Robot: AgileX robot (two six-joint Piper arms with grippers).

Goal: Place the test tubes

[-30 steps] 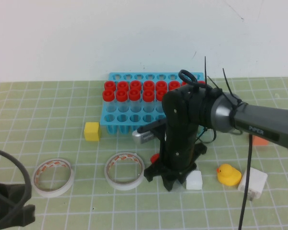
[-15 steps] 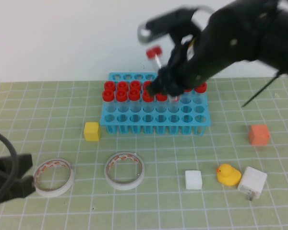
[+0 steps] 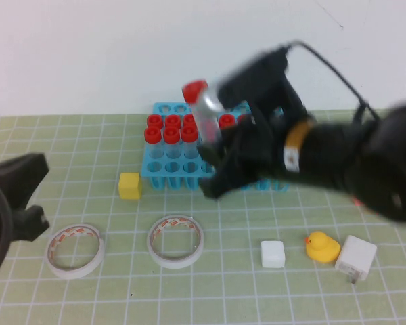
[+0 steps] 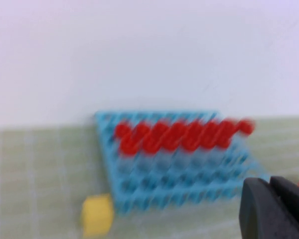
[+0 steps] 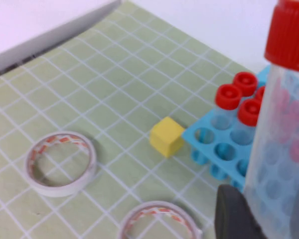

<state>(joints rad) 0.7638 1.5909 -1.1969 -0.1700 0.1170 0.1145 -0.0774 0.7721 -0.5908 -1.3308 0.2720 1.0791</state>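
Standing at the rear of the green gridded tabletop [image 3: 88, 142], the blue plastic tube rack [image 3: 168, 170] is partly filled. The right hand [image 3: 220, 157] has swung up from the tabletop and clamps a clear, red-capped test tube [image 3: 204, 112] tilted over the rack, so insertion looks next. The left hand [image 4: 271, 206], closed and empty, hovers at the left edge.

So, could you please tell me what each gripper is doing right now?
Left gripper: shut, empty, at the table's left edge.
Right gripper: shut on a test tube, above the rack.
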